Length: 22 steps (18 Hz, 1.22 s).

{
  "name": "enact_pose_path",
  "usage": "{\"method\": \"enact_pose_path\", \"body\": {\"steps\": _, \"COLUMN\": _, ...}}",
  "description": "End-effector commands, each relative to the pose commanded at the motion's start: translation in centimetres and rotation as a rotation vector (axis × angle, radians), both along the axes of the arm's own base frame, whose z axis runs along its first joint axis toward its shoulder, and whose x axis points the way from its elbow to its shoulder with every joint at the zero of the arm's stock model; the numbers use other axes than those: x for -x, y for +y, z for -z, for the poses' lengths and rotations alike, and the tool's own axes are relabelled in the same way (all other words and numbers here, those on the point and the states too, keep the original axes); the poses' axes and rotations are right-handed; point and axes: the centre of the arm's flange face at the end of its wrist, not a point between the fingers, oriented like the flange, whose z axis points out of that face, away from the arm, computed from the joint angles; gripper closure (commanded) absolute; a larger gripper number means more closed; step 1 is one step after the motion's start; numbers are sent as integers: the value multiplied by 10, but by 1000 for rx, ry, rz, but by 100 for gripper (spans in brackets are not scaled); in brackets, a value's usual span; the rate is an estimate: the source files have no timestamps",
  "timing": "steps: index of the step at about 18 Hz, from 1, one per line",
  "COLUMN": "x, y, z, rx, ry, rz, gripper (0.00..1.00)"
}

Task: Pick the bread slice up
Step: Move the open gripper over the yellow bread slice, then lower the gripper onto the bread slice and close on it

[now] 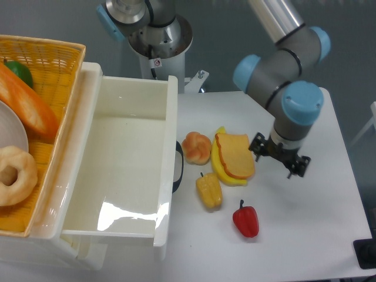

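A white bench [329,235] carries a knotted tan bun [196,147], a yellow pepper [209,190] and a red pepper [245,220] toward its near edge, and a yellow piece [221,170] mid-bench. An open white drawer [126,158] with a dark handle [178,167] stands at the bench's left edge. Left of it, a wicker basket [56,59] holds a baguette [26,106], something green [17,70], a ring-shaped bun [13,174] and a white plate [12,138].

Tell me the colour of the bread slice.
The bread slice has an orange-tan face with a darker orange-brown crust edge, shown in the fixed camera view.
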Motion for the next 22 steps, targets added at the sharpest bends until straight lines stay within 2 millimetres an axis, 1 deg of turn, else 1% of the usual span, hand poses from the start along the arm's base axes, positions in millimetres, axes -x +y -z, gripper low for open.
{"method": "enact_pose_path", "body": {"steps": 2, "x": -14, "y": -4, "z": -1, "rx": 5, "ry": -9, "rz": -61, "gripper": 0}}
{"method": "enact_pose_path", "body": {"steps": 3, "x": -21, "y": -1, "z": 1, "rx": 9, "ry": -14, "rz": -77, "gripper": 0}}
{"method": "enact_pose_path", "body": {"steps": 5, "x": -38, "y": 14, "z": 6, "rx": 26, "ry": -17, "rz": -93, "gripper": 0}}
{"method": "enact_pose_path", "body": {"steps": 7, "x": -50, "y": 25, "z": 5, "rx": 36, "ry": -9, "rz": -138, "gripper": 0}}
{"method": "enact_pose_path", "body": {"steps": 10, "x": -72, "y": 44, "z": 12, "rx": 98, "ry": 20, "rz": -154, "gripper": 0}}
{"method": "enact_pose_path", "body": {"steps": 12, "x": -78, "y": 46, "z": 16, "rx": 115, "ry": 23, "rz": -160, "gripper": 0}}
{"method": "enact_pose_path", "body": {"steps": 15, "x": -86, "y": 40, "z": 36, "rx": 148, "ry": -5, "rz": -154, "gripper": 0}}
{"method": "enact_pose_path", "body": {"steps": 17, "x": -87, "y": 36, "z": 44, "rx": 186, "ry": 1, "rz": -151, "gripper": 0}}
{"method": "enact_pose_path", "body": {"steps": 22, "x": -88, "y": 36, "z": 47, "rx": 196, "ry": 2, "rz": -158, "gripper": 0}}
